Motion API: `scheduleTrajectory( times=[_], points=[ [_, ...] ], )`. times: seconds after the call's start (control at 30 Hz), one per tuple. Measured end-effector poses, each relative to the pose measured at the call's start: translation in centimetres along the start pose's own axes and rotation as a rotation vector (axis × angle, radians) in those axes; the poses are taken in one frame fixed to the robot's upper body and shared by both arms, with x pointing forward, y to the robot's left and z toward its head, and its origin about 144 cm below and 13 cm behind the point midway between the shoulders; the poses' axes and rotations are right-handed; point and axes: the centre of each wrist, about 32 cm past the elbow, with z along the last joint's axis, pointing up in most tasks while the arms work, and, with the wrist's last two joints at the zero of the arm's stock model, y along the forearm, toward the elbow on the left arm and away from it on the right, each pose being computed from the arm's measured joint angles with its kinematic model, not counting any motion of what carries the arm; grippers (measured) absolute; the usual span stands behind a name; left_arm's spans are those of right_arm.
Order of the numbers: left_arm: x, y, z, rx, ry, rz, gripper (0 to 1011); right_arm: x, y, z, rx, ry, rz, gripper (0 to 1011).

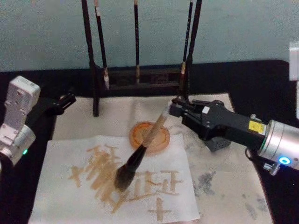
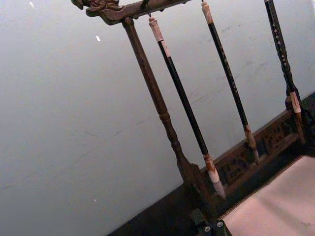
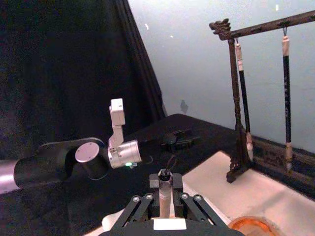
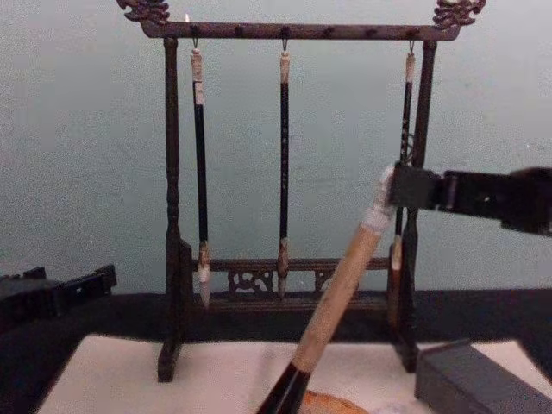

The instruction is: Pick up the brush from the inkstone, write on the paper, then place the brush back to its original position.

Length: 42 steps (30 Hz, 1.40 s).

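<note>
Writing step: the right claw (image 1: pixel 173 108) is clamped on the brush (image 1: pixel 140 156) at its handle top, with the bristles on the paper (image 1: pixel 60 205) at seven o'clock from the orange inkstone (image 1: pixel 136 135). The next move likely calls for lifting the brush toward one o'clock, onto the inkstone. Meanwhile the left claw (image 1: pixel 63 100) idles at ten o'clock of the paper.

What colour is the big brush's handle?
The brush handle is pale tan, clearest in the chest view.

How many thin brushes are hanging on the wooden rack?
3. On the rack, the left thin brush hangs beside the left post, the middle thin brush at the centre, the right thin brush by the right post, partly behind the right gripper.
</note>
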Motion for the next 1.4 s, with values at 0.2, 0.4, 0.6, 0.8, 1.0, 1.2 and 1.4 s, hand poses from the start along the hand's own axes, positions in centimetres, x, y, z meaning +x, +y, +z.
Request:
scheduleTrajectory(
  times=[0.2,0.4,0.6,0.8,1.0,1.2,1.4],
  points=[
    [0.0,0.0,0.0,0.0,0.0,0.0,1000,0.3,0.3,-0.5,-0.011,0.015,-0.003,158],
    [0.0,0.0,0.0,0.0,0.0,0.0,1000,0.6,0.0,-0.8,-0.014,0.025,-0.014,158],
    [0.0,0.0,0.0,0.0,0.0,0.0,1000,0.9,-1.1,-1.0,-0.01,0.034,-0.037,158],
    [0.0,0.0,0.0,0.0,0.0,0.0,1002,1.4,-2.3,-1.3,-0.002,0.05,-0.069,158],
    [0.0,0.0,0.0,0.0,0.0,0.0,1002,1.8,-3.5,-1.5,0.003,0.066,-0.096,158],
    [0.0,0.0,0.0,0.0,0.0,0.0,1002,2.0,-4.4,-1.5,0.015,0.07,-0.12,158],
    [0.0,0.0,0.0,0.0,0.0,0.0,1002,2.0,-4.9,-1.2,0.03,0.064,-0.131,158]
  ],
)
